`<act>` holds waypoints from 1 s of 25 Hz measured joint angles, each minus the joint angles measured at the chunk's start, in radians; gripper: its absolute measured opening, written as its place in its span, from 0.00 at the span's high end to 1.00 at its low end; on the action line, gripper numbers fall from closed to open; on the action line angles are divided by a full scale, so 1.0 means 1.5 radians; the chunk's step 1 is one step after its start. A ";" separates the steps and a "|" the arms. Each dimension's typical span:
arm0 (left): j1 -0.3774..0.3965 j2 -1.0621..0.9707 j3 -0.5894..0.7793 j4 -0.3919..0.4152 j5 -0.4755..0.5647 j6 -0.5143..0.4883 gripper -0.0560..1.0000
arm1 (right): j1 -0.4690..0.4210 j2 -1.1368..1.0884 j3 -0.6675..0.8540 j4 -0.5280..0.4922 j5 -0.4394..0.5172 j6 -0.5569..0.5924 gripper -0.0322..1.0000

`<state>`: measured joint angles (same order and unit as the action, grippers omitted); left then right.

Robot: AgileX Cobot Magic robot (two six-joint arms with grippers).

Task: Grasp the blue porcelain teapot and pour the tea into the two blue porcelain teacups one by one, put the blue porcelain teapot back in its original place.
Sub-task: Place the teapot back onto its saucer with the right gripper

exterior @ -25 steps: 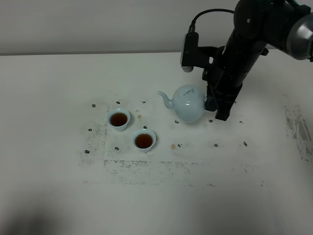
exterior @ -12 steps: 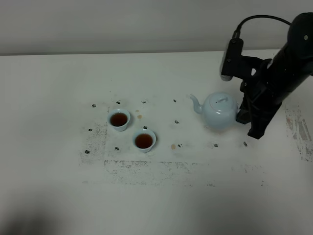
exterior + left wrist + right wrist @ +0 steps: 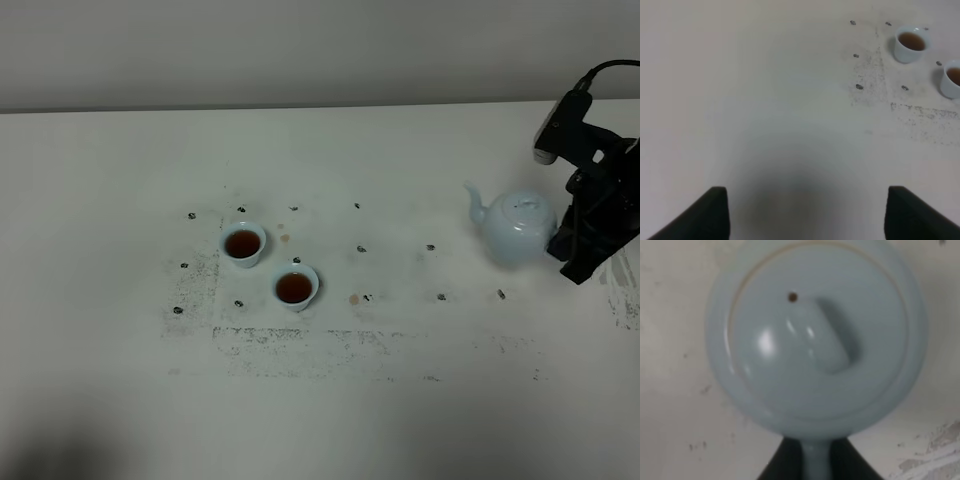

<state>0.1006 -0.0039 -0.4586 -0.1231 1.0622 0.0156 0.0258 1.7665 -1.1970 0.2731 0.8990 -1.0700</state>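
The blue porcelain teapot (image 3: 515, 228) stands upright at the right side of the table, spout pointing left. My right gripper (image 3: 566, 238) is shut on its loop handle from the right. In the right wrist view the knobbed lid (image 3: 817, 335) fills the picture, and the handle (image 3: 815, 460) runs between the dark fingers (image 3: 782, 467). Whether the pot rests on the table or hangs just above it I cannot tell. The two blue porcelain teacups (image 3: 243, 243) (image 3: 295, 287) sit left of centre, each holding dark tea. They also show in the left wrist view (image 3: 911, 44) (image 3: 952, 80). My left gripper (image 3: 807, 215) is open over bare table.
The white table (image 3: 120, 180) carries small black marks and a scuffed grey rectangle outline (image 3: 380, 345) around the work area. A brown drip spot (image 3: 354, 298) lies beside the nearer cup. A worn patch (image 3: 625, 295) sits at the right edge.
The right arm has carried the teapot steadily to the right, from near the middle of the table to its right side. The cups have not moved.
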 joint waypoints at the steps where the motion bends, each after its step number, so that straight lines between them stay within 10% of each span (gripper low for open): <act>1: 0.000 0.000 0.000 0.000 0.000 0.000 0.36 | -0.004 0.004 0.005 0.003 -0.006 0.000 0.93; 25: 0.000 0.000 0.000 0.000 0.000 0.000 0.36 | -0.005 0.087 0.017 0.021 -0.021 0.009 0.93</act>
<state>0.1006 -0.0039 -0.4586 -0.1231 1.0622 0.0156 0.0178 1.8977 -1.1713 0.3039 0.8673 -1.0567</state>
